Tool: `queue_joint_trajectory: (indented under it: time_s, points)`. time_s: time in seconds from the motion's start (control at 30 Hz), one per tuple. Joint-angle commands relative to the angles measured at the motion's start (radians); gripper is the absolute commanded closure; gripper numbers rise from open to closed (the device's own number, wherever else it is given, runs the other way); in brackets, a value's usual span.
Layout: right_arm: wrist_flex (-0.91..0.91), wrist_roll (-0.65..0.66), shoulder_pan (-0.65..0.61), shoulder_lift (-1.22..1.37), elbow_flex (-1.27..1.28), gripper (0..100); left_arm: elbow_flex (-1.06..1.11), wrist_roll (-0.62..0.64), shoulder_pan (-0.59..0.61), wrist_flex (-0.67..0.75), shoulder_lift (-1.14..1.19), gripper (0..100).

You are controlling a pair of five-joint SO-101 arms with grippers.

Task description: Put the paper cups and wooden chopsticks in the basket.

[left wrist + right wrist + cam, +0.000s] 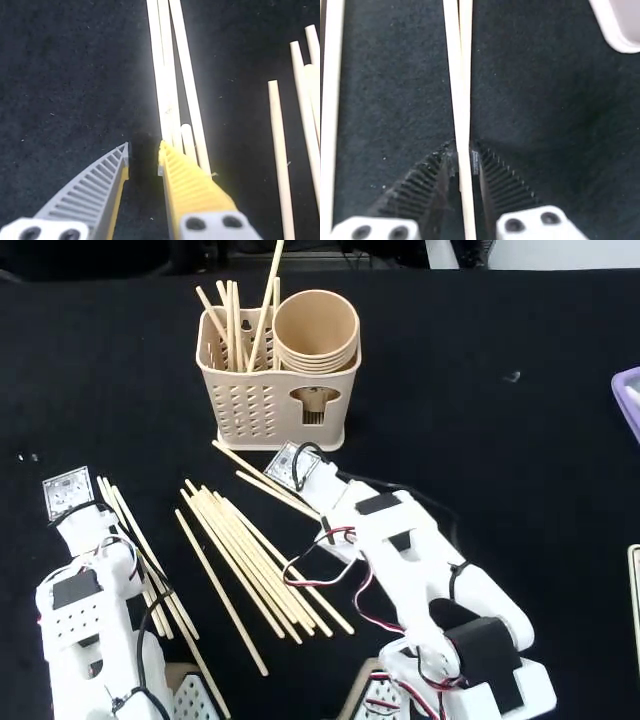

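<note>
A beige basket (262, 405) stands at the back middle of the table, holding several wooden chopsticks (236, 325) upright and a stack of paper cups (316, 332). More chopsticks (250, 560) lie fanned out on the black table between the arms. My right gripper (300, 475) sits just in front of the basket. In its wrist view the right gripper (462, 152) is shut on a pair of chopsticks (458, 75) that run between its fingers. My left gripper (142, 150) stands a little open over bare table, and a bundle of chopsticks (172, 85) lies against its yellow finger (187, 185).
A purple container's edge (628, 395) shows at the far right. The basket's corner (620, 30) shows close ahead in the right wrist view. Both arm bases fill the table's front edge. A lone chopstick (280, 150) lies off to one side of the left gripper.
</note>
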State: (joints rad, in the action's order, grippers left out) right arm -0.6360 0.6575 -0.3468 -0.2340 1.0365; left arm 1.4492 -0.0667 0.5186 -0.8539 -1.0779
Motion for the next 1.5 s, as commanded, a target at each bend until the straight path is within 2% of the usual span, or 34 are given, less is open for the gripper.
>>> queue_joint_trajectory:
  time_s: [0.0, 0.3, 0.67, 0.77, 0.93, 1.0, 1.07, 1.2, 1.3, 1.47]
  points:
    - [-0.054, -0.003, 0.003, -0.002, -0.044, 98.1, -0.008, 0.011, -0.01, 0.015, -0.017, 89]
    - [-0.12, -0.011, -0.012, -0.054, -0.024, 98.8, -0.008, 0.011, -0.008, 0.015, -0.017, 89]
    - [-0.126, -0.005, -0.014, -0.495, 0.199, 98.8, -0.008, 0.011, -0.008, 0.018, -0.017, 89]
    - [-0.224, 0.003, -0.014, -0.544, 0.214, 98.8, -0.008, 0.011, -0.008, 0.018, -0.017, 89]
    - [-0.417, 0.135, 0.041, -0.57, 0.197, 98.7, -0.008, 0.011, -0.008, 0.02, -0.017, 89]
    - [-0.431, 0.147, 0.055, -0.564, 0.197, 98.3, -0.008, 0.011, -0.008, 0.02, -0.017, 89]
    - [-0.434, 0.147, 0.055, -0.564, 0.203, 93.6, -0.008, 0.011, -0.008, 0.02, -0.017, 89]
    - [-0.42, 0.081, 0.049, -0.564, 0.193, 75.0, -0.008, 0.011, -0.008, 0.02, -0.017, 89]
    - [-0.376, 0.061, 0.009, -0.562, 0.203, 76.2, -0.008, 0.011, -0.008, 0.02, -0.017, 89]
    - [-0.298, -0.081, -0.103, -0.562, 0.183, 78.4, -0.008, 0.011, -0.008, 0.02, -0.017, 89]
